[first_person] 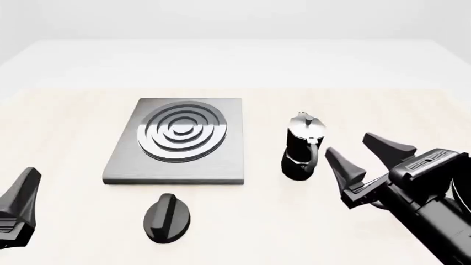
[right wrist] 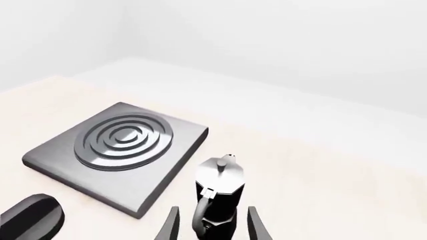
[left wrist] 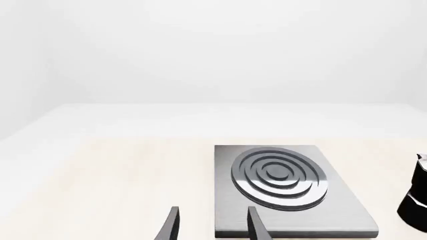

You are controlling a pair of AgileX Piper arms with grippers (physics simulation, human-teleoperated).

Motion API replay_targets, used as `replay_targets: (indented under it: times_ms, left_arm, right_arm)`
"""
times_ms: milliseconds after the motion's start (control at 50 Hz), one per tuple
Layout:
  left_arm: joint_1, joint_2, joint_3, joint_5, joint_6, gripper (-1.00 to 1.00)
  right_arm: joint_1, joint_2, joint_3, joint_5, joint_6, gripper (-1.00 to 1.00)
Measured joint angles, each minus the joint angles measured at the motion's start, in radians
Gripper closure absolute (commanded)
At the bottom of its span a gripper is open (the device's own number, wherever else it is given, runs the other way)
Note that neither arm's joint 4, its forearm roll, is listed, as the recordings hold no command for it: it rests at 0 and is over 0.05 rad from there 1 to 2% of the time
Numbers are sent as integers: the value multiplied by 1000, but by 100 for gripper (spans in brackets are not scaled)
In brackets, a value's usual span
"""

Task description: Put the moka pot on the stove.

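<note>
The left gripper (first_person: 19,207) hangs low at the table's (first_person: 66,116) near left, jaws apart, empty; the stove (first_person: 176,141) lies centre-left; the moka pot (first_person: 301,146) stands upright just right of it; the right gripper (first_person: 364,157), spread open, sits just beside the pot, not touching.

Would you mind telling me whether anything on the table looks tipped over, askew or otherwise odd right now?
Nothing is tipped or spilled. The moka pot stands upright beside the stove, lid on. The only oddity is the black oval knob, lying loose on the table in front of the stove, unattached.
</note>
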Motion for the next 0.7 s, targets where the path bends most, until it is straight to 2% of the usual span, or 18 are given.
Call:
replay_targets:
  times_ms: [700]
  left_arm:
    - [0,0,0,0,0,-100]
  right_arm:
    - [29,257,-41,-165,30,-100]
